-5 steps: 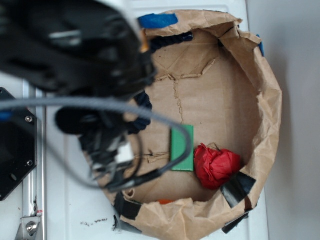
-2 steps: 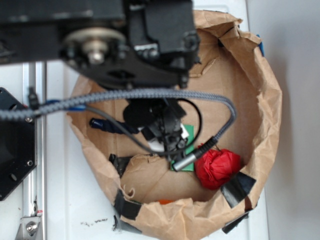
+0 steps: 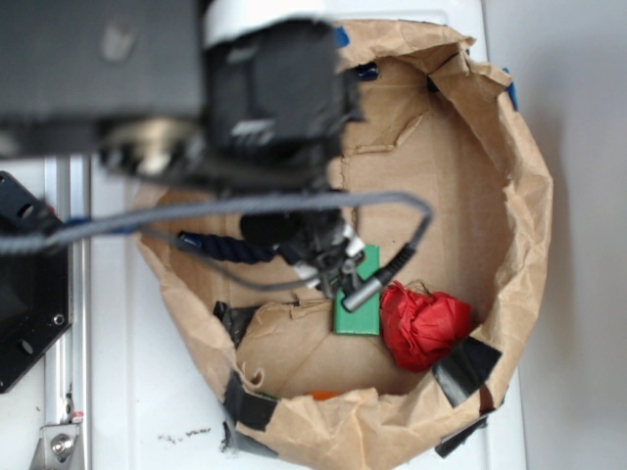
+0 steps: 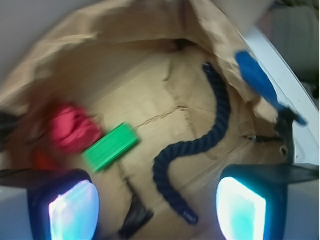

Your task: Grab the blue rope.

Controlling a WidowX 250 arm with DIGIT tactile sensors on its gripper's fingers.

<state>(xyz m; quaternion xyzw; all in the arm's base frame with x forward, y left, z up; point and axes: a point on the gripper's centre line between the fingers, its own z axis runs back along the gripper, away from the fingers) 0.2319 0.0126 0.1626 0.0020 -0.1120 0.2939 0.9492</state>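
The blue rope (image 4: 200,145) lies in an S-curve on the floor of the brown paper bag (image 4: 125,30), its glossy near end toward the bottom of the wrist view. My gripper (image 4: 157,212) hangs open above it. The rope's near end sits between the two glowing pads (image 4: 75,210), closer to the right one, and nothing is held. In the exterior view the gripper (image 3: 318,257) is over the bag's left half, and the arm hides most of the rope (image 3: 220,247).
A green block (image 4: 110,147) and a red crumpled lump (image 4: 72,127) lie left of the rope. A black tape scrap (image 4: 135,217) lies near the rope's end. Bright blue tape (image 4: 255,75) marks the bag's rim. The bag walls (image 3: 529,196) rise all round.
The arm has swung from the bag's left rim to over its floor, then shifted slightly. The grey cable moved with it. The rope, the block and the red lump have not moved.
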